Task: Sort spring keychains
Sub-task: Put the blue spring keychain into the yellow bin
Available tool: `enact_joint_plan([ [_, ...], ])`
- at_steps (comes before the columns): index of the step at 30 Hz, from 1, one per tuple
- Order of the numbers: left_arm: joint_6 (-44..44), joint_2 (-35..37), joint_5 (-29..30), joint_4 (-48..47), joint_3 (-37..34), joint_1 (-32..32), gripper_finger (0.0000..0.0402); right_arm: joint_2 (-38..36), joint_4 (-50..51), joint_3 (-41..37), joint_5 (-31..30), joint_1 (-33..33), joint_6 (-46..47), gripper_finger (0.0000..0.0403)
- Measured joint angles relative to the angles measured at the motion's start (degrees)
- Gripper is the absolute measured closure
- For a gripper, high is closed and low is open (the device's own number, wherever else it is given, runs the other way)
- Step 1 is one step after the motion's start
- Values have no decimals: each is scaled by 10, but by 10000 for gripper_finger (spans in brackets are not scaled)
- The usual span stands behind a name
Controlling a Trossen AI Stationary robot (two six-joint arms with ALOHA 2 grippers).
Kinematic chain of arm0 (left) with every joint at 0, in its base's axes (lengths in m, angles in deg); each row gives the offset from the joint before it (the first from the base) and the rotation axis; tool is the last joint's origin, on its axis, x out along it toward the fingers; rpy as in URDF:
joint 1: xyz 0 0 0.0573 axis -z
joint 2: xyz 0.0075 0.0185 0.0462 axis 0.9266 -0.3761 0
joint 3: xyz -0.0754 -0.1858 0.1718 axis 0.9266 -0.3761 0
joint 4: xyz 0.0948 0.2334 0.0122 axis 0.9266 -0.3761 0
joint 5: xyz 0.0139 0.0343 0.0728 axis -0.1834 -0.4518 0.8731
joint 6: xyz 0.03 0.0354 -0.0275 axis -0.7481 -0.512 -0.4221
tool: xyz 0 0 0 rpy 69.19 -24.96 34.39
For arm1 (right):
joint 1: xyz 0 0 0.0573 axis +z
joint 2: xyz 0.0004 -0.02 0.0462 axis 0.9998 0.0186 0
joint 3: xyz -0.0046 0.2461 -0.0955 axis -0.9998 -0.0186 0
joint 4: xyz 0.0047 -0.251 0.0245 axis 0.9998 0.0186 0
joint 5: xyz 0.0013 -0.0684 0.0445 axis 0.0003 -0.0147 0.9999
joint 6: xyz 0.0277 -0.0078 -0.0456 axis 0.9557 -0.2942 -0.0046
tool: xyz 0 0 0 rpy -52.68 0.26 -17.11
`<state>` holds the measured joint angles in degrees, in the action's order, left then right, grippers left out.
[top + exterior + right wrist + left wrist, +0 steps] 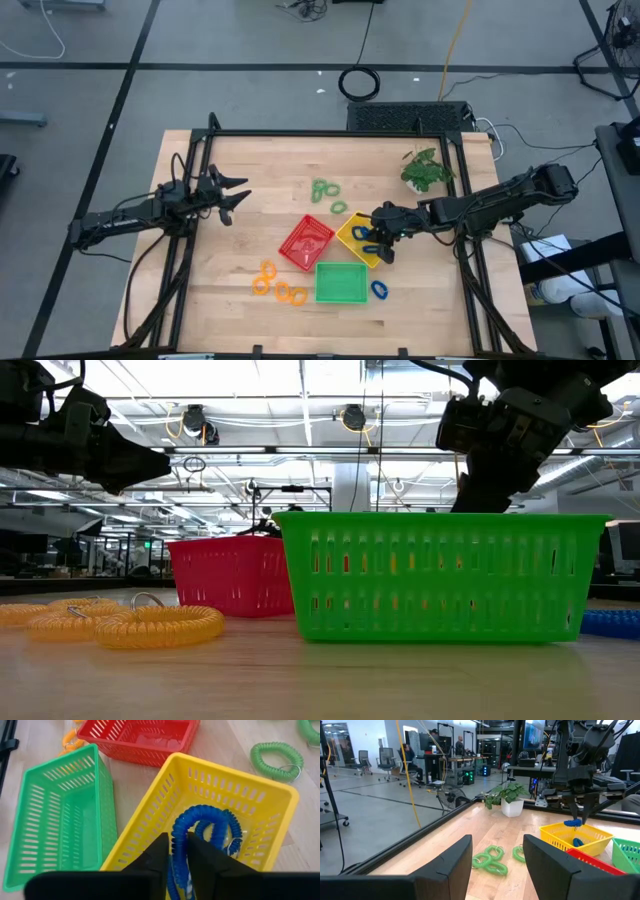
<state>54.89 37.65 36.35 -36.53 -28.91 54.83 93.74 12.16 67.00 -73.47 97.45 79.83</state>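
My right gripper (383, 243) hangs over the yellow tray (350, 232), slanting down, shut on a blue spring keychain (200, 815). The red tray (305, 242) and the green tray (340, 283) stand beside the yellow one. Green keychains (325, 189) lie on the table beyond the trays, and orange ones (275, 285) lie left of the green tray. Another blue one (380, 290) lies to that tray's right. My left gripper (238, 197) is open and level above the table's left side, holding nothing. My right gripper pinches a stretch of the blue coil (178, 851) between its two fingers, coming from above and slanting down from the table's right. The rest of the coil loops down inside the yellow tray (225, 827). Whether it rests on the tray's floor, I cannot tell.
A small potted plant (425, 170) stands at the table's far right, behind my right arm. A raised black frame (330, 133) borders the far edge. Bare wood lies between my left gripper and the trays.
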Motion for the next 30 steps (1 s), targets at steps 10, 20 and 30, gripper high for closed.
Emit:
enact_joint_plan([
  [10, 0, 0, 0, 0, 0, 0, 217, 0, -12, 0, 0, 5, -11, 293],
  [20, 0, 0, 0, 0, 0, 0, 217, 0, -170, 0, 2, 123, -79, 273],
  [30, 0, 0, 0, 0, 0, 0, 217, 39, -102, 40, -110, 296, -21, 232],
])
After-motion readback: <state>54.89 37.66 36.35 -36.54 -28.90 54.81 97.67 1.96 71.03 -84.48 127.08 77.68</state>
